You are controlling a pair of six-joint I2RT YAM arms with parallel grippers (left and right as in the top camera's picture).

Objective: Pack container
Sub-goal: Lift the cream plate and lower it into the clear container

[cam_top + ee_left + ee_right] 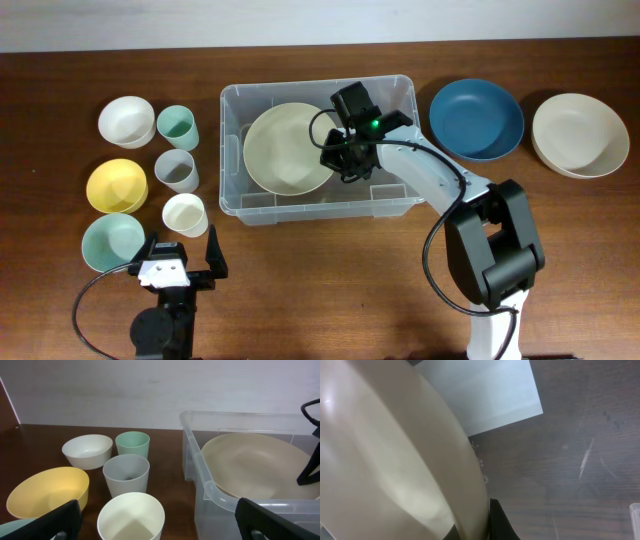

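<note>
**Overhead.** Container [392, 196] sits mid-table [320, 290], toward the far edge, with its long side parallel to that edge. Big cream bowl [285, 148] lies inside, filling the left part. Right gripper [342, 165] reaches into the container, jaws pinched together on the bowl's right rim. Left gripper [181, 256] is near the near-left corner, jaws spread wide, nothing between them. Toward the left edge: white bowl [126, 120], yellow bowl [116, 185], teal bowl [110, 240], green cup [176, 126], grey cup [176, 170], white cup [184, 214]. Toward the far-right corner: blue bowl [476, 118] and a second cream bowl [580, 133].

**Left wrist.** Fingers [55, 522] are far apart at the frame's bottom corners, with the white cup just ahead. Big cream bowl sits tilted in the container.

**Right wrist.** Bowl rim fills the left of the frame. One dark finger [502, 527] is against its outer side. White label [485, 395] on the container base lies beyond.
</note>
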